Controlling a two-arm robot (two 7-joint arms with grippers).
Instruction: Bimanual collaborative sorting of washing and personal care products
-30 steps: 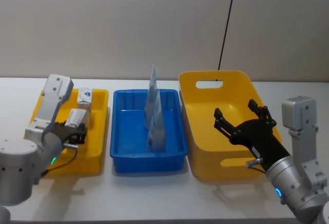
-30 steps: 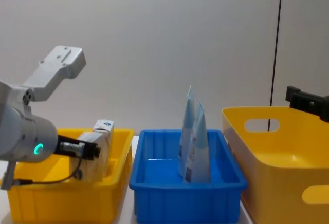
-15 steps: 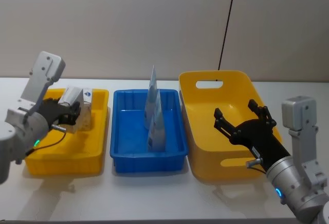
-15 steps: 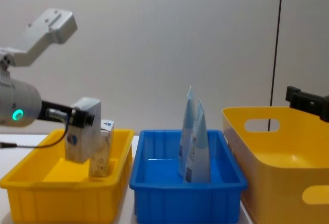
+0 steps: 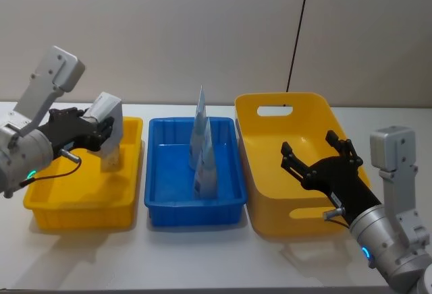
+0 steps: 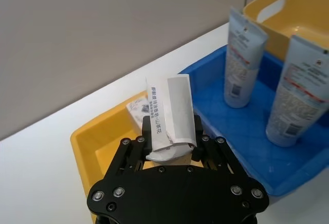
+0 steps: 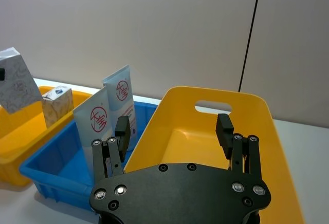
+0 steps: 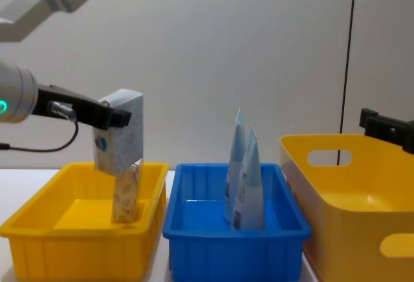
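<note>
Cartons, beige marbled, white tops: 2. First carton [image 8: 119, 133], second carton [image 8: 127, 195].
Tubes, pale blue, tapered: 2. Rear tube [image 5: 199, 122], front tube [image 5: 206, 166].
Bins: 3. Small yellow bin [image 5: 81, 206], large yellow bin [image 5: 270, 216], blue bin [image 5: 192, 214].
Grippers: 2. Left gripper [image 5: 101, 131], right gripper [image 5: 310, 144].

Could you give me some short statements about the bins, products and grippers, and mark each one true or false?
The left gripper holds a carton in the air above the small yellow bin. True.
There is no carton inside that bin. False: a second carton stands in it.
Two tubes stand in the blue bin. True.
The right gripper grips a tube. False: it is open and empty, over the large yellow bin.
</note>
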